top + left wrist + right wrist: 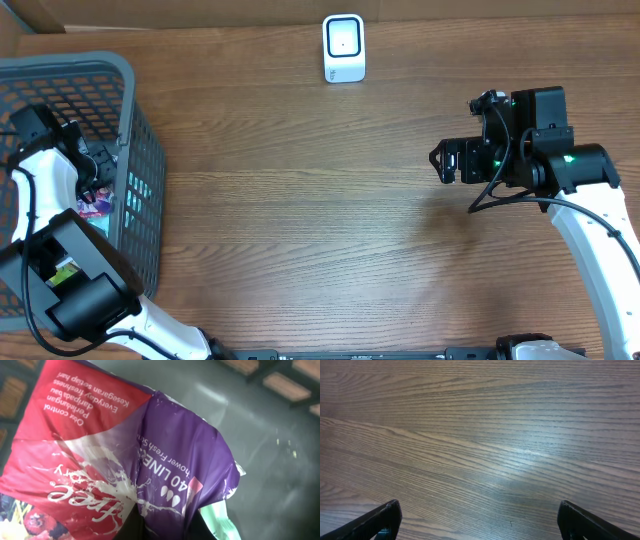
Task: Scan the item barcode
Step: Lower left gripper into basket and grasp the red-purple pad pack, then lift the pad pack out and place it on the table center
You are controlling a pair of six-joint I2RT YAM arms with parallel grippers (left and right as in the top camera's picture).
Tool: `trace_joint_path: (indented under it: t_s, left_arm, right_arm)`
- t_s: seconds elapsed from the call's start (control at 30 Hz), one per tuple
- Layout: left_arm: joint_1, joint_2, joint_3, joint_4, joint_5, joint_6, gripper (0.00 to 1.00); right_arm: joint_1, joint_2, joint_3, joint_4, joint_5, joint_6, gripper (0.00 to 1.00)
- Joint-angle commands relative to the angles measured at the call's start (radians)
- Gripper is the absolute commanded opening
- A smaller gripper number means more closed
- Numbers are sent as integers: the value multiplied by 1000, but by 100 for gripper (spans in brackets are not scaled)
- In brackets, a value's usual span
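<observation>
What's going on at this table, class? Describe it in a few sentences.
The left arm reaches down into the grey basket, and the left claw is shut on a pink and purple packet inside it. The right claw hangs open above the wooden table, holding nothing. The white scanner stands at the far edge of the table, and the packet has not yet been brought to it.

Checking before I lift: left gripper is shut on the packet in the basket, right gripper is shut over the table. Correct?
No: right wrist view shows the right gripper open over the table. The rest holds.
</observation>
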Motion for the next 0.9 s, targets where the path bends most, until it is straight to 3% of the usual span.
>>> trace_joint_path:
  t_s: [0.0,0.23,0.4,0.87]
  left_arm:
    - [3,44,86,-101,19,-17,4]
    - [3,44,417,-384,43,-18,4]
    - [3,44,588,-500,85,-27,4]
    - [2,-115,929,-662,341,-174,4]
  right_arm:
    - [5,2,19,3,-8,-5,100]
    - [5,2,19,4,-8,-5,100]
    - [5,2,19,4,-8,-4,100]
    - [5,2,19,4,-8,-5,100]
